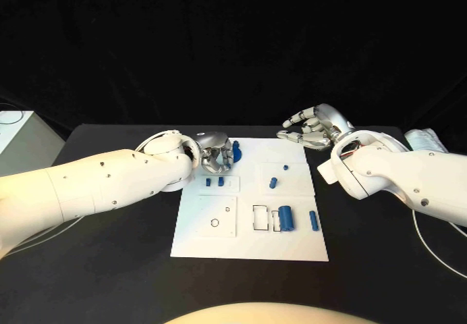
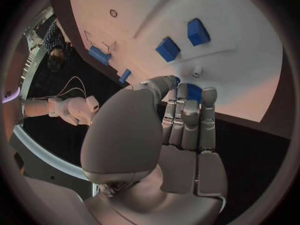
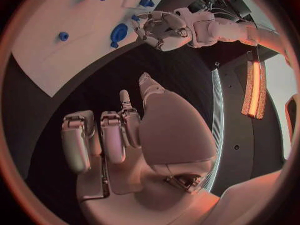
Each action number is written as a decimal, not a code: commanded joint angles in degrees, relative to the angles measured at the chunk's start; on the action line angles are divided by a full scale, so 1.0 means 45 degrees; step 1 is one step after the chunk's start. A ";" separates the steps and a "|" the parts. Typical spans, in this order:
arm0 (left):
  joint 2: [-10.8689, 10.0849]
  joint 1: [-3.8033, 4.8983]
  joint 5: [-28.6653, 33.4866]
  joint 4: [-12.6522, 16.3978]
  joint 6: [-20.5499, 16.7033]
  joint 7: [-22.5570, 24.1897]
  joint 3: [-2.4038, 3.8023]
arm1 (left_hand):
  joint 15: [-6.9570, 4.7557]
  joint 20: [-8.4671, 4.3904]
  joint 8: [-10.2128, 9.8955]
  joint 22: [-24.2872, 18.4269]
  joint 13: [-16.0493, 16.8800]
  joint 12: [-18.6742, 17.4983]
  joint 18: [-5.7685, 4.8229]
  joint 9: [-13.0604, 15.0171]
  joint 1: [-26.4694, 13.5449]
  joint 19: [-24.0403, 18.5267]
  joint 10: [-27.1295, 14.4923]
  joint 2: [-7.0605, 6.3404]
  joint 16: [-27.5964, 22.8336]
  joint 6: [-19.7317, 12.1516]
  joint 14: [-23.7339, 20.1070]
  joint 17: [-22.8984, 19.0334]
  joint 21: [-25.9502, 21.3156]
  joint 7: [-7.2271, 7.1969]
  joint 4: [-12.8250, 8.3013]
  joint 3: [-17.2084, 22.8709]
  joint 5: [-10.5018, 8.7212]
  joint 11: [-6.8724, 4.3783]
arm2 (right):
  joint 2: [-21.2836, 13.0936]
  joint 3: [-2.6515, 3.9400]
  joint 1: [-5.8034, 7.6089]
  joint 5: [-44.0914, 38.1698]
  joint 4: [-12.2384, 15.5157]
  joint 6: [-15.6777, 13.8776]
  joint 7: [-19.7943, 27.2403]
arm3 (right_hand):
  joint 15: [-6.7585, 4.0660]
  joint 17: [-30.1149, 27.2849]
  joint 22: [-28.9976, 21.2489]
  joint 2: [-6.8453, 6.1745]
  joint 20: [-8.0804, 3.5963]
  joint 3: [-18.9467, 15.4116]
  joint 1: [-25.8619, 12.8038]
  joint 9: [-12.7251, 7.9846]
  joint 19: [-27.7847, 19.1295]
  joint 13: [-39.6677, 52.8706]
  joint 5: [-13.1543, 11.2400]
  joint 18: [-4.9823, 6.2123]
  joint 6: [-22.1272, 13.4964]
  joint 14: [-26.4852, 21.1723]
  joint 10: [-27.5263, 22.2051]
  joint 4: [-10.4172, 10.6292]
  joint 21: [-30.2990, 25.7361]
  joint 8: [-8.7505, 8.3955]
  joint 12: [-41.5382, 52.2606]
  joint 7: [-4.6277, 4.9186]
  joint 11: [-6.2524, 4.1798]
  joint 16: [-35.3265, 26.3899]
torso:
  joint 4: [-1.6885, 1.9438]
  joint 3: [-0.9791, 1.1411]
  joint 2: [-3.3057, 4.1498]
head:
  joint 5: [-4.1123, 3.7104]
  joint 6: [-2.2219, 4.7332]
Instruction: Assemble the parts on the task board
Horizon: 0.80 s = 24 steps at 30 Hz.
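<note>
Blue disc part sits just beyond left-hand fingers.

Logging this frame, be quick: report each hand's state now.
Left hand: over the task board's far left corner, fingers around a blue part; whether it grips cannot be told.
Right hand: open, holding nothing, off the board.

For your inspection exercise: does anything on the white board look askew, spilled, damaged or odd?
Nothing stands out. The white task board lies flat, the small blue parts sit on it, the left hand is at its far edge, and the right hand is beyond it.
</note>
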 commanded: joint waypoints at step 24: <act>-0.0957 0.0009 0.0302 0.0290 0.0562 0.0188 0.0450 | 0.0006 -0.0004 -0.0107 0.0000 -0.0026 -0.0124 -0.0075 0.0004 -0.0108 0.0053 0.0108 -0.0012 0.0066 0.0103 0.0087 -0.0001 -0.0031 -0.0026 -0.0053 0.0041 -0.0005 -0.0001 | -0.0068 0.0002 -0.0010 -0.0130 -0.0047 0.0133 0.0135 | 0.0017 0.2974 0.3260 0.0070 0.0033 -0.0008 -0.0090 0.0002 0.1264 0.1549 0.0021 -0.0147 -0.0056 0.1248 -0.0060 0.0055 -0.0057 0.0052 -0.0062 -0.0014 -0.0019 -0.0048 | -0.0018 -0.0011 0.0017 | 0.0101 0.0041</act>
